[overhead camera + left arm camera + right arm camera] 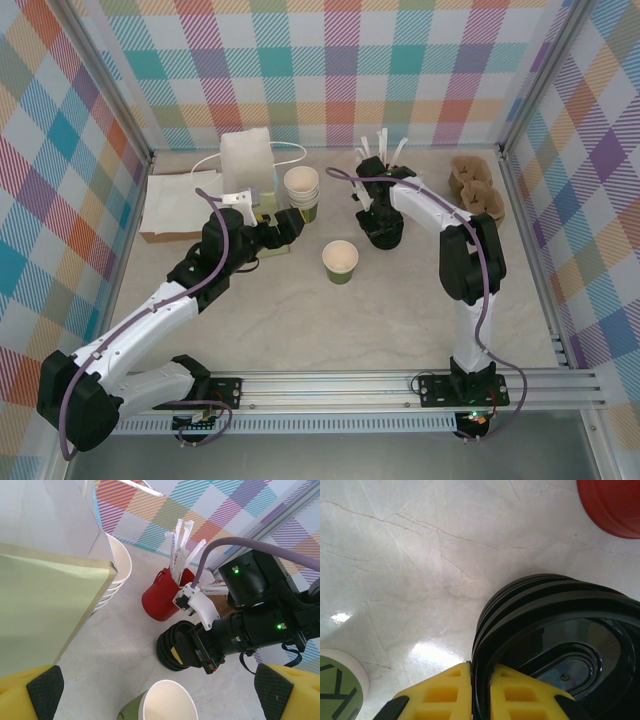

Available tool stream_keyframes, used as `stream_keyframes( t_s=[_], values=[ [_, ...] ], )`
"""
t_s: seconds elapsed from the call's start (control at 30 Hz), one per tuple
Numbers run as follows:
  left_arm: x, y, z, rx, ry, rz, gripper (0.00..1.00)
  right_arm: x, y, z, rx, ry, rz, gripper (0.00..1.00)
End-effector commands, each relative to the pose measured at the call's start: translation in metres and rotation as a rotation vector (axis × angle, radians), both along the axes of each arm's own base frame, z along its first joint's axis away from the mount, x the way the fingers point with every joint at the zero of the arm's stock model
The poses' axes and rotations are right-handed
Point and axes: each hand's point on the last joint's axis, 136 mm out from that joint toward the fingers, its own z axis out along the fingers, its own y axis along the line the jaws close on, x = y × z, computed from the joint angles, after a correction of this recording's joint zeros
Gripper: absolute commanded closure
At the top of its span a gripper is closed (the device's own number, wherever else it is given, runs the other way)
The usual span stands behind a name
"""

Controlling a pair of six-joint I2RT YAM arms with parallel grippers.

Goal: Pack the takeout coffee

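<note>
You've got two end effectors: left end effector (285,225), right end effector (481,687). One loose cup (340,262). One cup stack (301,190); several rims, exact number unreadable. One lid stack (555,625), at least three lids going by the rims. One red mug (162,600) holding at least four white sticks (179,540). One white bag (248,160). One pile of flat white sheets (180,200), count unreadable. One brown tray (475,185), maybe more nested, you can't tell. One pale green flat piece (45,615). One worktop (300,320).
</note>
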Motion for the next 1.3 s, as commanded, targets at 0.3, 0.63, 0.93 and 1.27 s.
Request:
stream_keyframes(
  t_s=[0.3,0.63,0.93,1.27],
  values=[
    [-0.011,-0.014,0.037,-0.049,-0.095,-0.085,0.0,-0.011,0.009,0.074,0.279,-0.065,-0.061,0.9],
    [-0.035,-0.06,0.086,-0.074,-0.371,-0.411,0.0,-0.038,0.045,0.187,0.8,-0.106,-0.021,0.9],
    [-0.06,-0.094,0.09,0.244,-0.811,-0.644,0.0,-0.091,0.074,0.268,1.148,0.047,0.168,0.91],
    [-0.041,-0.119,0.081,0.396,-0.996,-0.681,0.01,-0.116,0.081,0.29,1.237,0.128,0.234,0.92]
  ],
)
